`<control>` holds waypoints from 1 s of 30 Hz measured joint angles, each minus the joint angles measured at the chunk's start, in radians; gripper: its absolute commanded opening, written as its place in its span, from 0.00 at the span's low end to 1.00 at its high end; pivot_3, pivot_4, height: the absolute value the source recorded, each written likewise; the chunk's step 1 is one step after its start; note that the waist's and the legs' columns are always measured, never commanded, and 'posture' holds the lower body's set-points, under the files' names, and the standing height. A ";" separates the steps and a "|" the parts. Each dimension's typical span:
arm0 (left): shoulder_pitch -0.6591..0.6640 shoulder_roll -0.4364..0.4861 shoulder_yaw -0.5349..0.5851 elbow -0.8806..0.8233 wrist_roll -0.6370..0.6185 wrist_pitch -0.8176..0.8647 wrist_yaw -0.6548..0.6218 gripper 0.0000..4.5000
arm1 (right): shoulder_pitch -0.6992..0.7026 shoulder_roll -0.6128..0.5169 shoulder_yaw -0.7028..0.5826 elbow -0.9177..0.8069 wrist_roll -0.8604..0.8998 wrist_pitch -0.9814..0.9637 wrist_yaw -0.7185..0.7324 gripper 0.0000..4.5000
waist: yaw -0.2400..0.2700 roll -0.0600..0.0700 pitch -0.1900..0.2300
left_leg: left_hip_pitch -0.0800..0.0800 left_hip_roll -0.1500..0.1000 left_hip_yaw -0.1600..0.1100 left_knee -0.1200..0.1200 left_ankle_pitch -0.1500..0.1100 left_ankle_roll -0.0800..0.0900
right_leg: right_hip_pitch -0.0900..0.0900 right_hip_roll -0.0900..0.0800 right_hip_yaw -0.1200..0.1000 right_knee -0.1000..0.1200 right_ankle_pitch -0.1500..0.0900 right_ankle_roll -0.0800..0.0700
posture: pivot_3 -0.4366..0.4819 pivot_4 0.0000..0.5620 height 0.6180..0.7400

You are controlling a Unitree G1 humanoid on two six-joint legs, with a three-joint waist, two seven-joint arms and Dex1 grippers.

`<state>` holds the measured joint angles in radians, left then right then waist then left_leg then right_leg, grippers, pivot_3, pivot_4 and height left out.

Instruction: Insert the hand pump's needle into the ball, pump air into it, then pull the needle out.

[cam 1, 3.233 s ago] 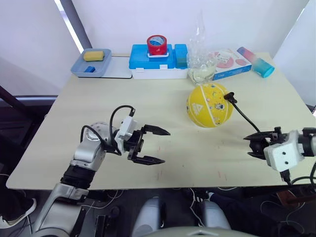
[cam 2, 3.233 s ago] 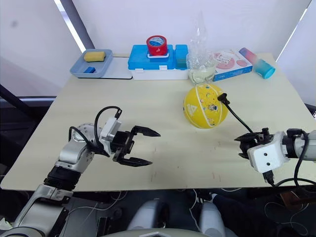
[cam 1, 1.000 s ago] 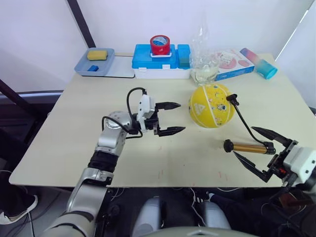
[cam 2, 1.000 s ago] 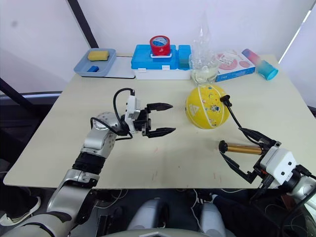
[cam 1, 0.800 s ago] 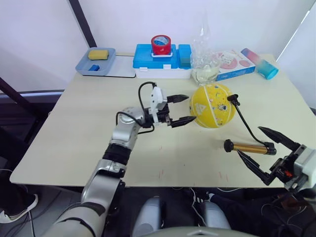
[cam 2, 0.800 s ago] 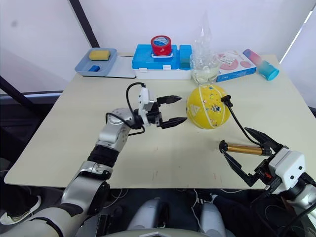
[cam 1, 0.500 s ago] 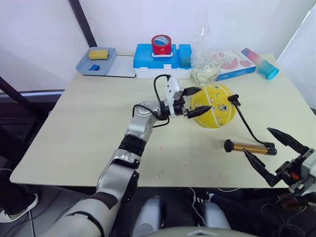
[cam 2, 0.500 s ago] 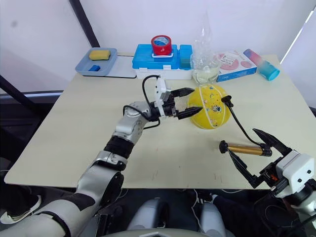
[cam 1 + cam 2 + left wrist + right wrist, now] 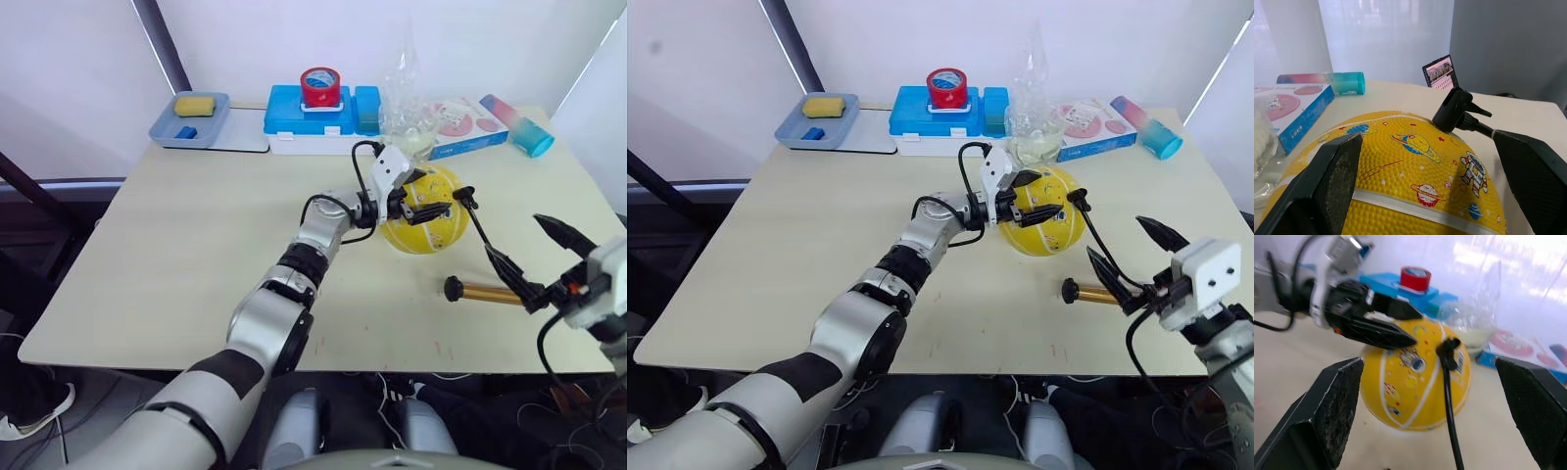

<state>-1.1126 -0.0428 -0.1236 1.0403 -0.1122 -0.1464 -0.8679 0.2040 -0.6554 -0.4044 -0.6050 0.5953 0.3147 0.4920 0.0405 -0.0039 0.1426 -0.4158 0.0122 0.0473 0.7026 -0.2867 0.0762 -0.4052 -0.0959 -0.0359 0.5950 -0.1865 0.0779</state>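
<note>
With the needle (image 9: 1452, 111) seated in the ball (image 9: 426, 217) mid-table, the left gripper (image 9: 416, 200) straddles it wide open, ungripped, while the right gripper (image 9: 545, 257), empty and spread, must next close on the hose by the needle.

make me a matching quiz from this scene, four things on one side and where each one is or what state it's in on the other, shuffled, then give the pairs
Things:
1. ball
2. hand pump
3. red tape roll
4. right end effector

Places or states:
A. on top of the blue box
B. open, above the table near the pump
C. lying flat on the table
D. between the fingers of the left end effector, needle fitting in it

Pairs: 1-D, 2-C, 3-A, 4-B
</note>
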 measured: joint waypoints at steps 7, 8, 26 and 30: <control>-0.010 -0.010 0.001 0.041 0.038 -0.043 0.022 1.00 | -0.265 -0.072 0.016 0.152 0.114 0.258 -0.031 0.99 | -0.002 0.000 0.000 | 0.001 -0.001 0.000 0.000 0.000 0.000 | 0.000 -0.002 0.000 0.000 0.000 0.000 | 0.48 0.27 0.97; -0.009 -0.013 0.002 0.043 0.042 -0.046 0.023 1.00 | -0.307 -0.082 0.025 0.182 0.120 0.293 -0.035 0.99 | -0.001 0.000 0.000 | 0.001 -0.001 0.000 0.000 0.000 0.000 | 0.000 -0.002 0.000 0.000 0.000 0.000 | 0.48 0.27 0.97; 0.011 -0.032 0.008 0.051 0.073 -0.085 0.047 1.00 | -0.846 -0.111 0.289 0.628 0.063 0.689 0.019 0.99 | -0.001 0.001 -0.001 | -0.001 -0.002 0.000 0.000 -0.001 0.001 | 0.000 -0.004 -0.002 0.001 0.001 0.001 | 0.48 0.27 0.97; 0.013 -0.031 0.006 0.051 0.086 -0.088 0.065 1.00 | -0.862 -0.111 0.317 0.663 0.045 0.717 0.059 0.81 | -0.003 0.001 -0.001 | -0.001 -0.002 0.000 0.000 -0.001 0.002 | 0.000 -0.004 -0.002 0.000 0.003 0.004 | 0.48 0.27 0.97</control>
<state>-1.0999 -0.0740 -0.1180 1.0909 -0.0258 -0.2343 -0.8031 -0.6580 -0.7661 -0.0873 0.0579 0.6399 1.0316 0.5506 0.0379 -0.0029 0.1419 -0.4163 0.0100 0.0475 0.7026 -0.2877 0.0781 -0.4052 -0.1002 -0.0378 0.5954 -0.1840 0.0815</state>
